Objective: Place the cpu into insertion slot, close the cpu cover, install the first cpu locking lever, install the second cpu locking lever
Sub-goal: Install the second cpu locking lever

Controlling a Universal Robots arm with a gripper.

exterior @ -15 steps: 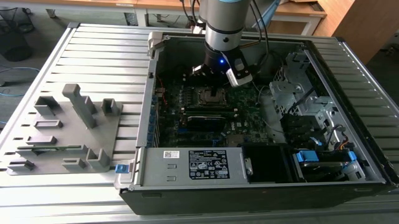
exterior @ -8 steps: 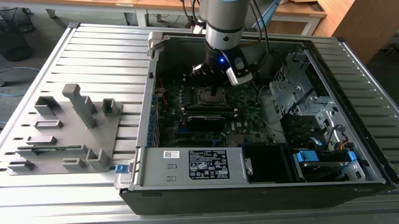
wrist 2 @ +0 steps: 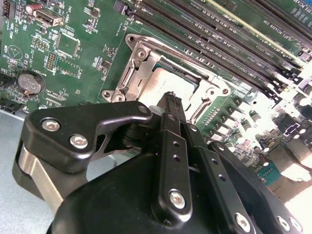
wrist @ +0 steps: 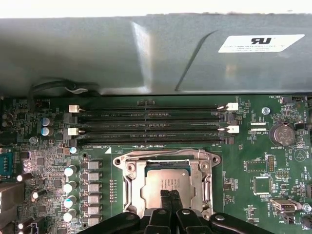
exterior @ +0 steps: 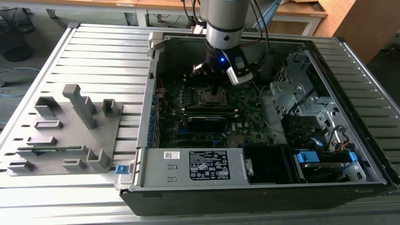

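Note:
The cpu (wrist: pixel 163 181) (wrist 2: pixel 160 80) lies flat in the insertion slot (wrist: pixel 122 161) (exterior: pixel 214 97) on the green board, its pale silver face showing. The cpu cover (wrist: pixel 134 187) (wrist 2: pixel 132 73) lies down around the cpu, framing it through its window. My gripper (wrist: pixel 170 196) (wrist 2: pixel 171 97) (exterior: pixel 216 91) points down at the socket with its two black fingers pressed together. The tips sit over one edge of the cpu face, and nothing is between them. I cannot tell whether the tips touch the chip. The locking levers are not clear to me.
Long black memory slots (wrist: pixel 151 124) run beside the socket, with the case wall (wrist: pixel 146 53) beyond them. A round battery (wrist: pixel 282 134) sits on the board. In the exterior view a black card (exterior: pixel 206 123), power supply (exterior: pixel 200 166) and drive cages (exterior: pixel 293 93) surround the socket; a grey fixture tray (exterior: pixel 62 131) lies at that view's left.

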